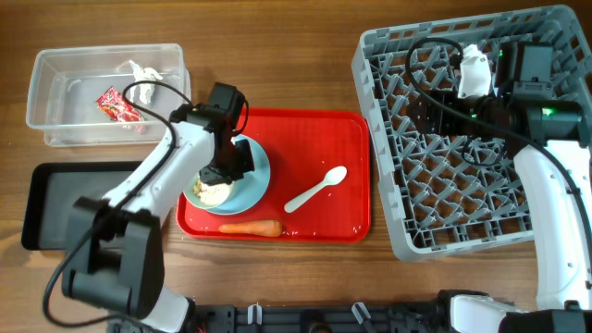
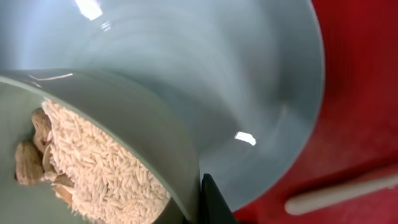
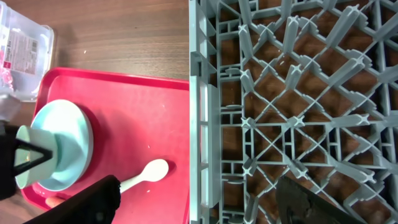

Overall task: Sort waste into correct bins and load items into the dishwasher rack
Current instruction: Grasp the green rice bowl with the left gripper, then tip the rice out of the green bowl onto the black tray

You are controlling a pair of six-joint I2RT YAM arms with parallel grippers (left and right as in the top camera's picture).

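My left gripper [image 1: 227,171] is shut on the rim of the mint-green bowl [image 1: 211,191], which holds rice-like bits [image 2: 99,162] and tilts over the pale blue plate [image 1: 252,180] on the red serving tray. In the left wrist view a finger [image 2: 196,205] presses on the bowl wall [image 2: 143,124]. An orange carrot [image 1: 252,228] and a white spoon [image 1: 316,190] lie on the tray. The clear tub [image 1: 55,83] holds a red wrapper [image 1: 117,104] and a white paper scrap [image 1: 143,70]. My right gripper [image 3: 199,199] is open and empty above the grey rack [image 1: 462,203].
The black tray [image 1: 55,203] lies left of the red serving tray [image 1: 351,148], under my left arm. The rack's left wall [image 3: 202,124] stands close to the red tray's right edge. No yellow cup or small blue bowl is in view.
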